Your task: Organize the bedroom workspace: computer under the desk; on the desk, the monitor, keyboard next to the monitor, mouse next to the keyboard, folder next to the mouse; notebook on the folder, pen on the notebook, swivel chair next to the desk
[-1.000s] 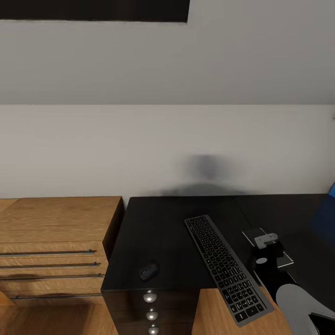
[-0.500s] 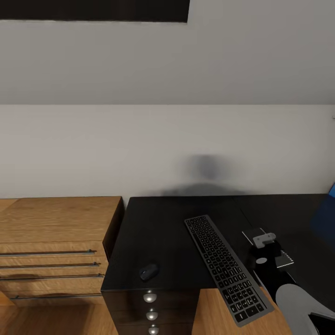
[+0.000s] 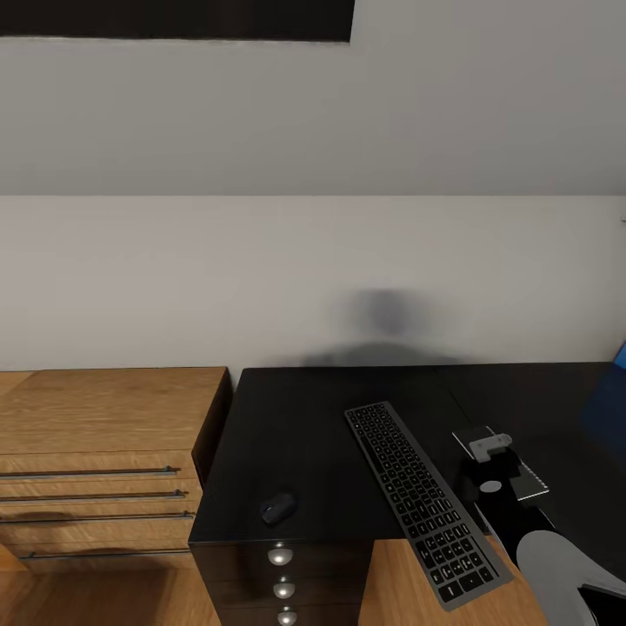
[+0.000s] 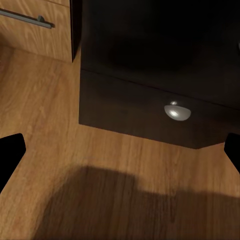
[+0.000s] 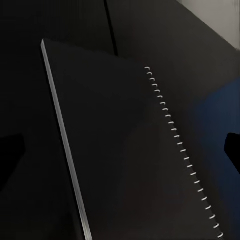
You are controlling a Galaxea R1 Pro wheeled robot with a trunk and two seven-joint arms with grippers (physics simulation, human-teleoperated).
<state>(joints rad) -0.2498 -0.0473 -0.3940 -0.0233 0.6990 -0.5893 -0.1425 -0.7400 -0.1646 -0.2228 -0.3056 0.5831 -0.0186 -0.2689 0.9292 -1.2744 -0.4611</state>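
One arm, the right [image 3: 492, 452], hangs over the notebook [image 5: 130, 150] on the desk [image 3: 304, 435], jaws released.

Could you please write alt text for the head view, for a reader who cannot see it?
A black desk holds a slanted keyboard overhanging its front edge and a mouse near its left corner. The right gripper hovers over a dark notebook; a wooden dresser stands left.

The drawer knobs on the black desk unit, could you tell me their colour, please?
Silver, shiny round drawer knobs; clearest in the left wrist view.
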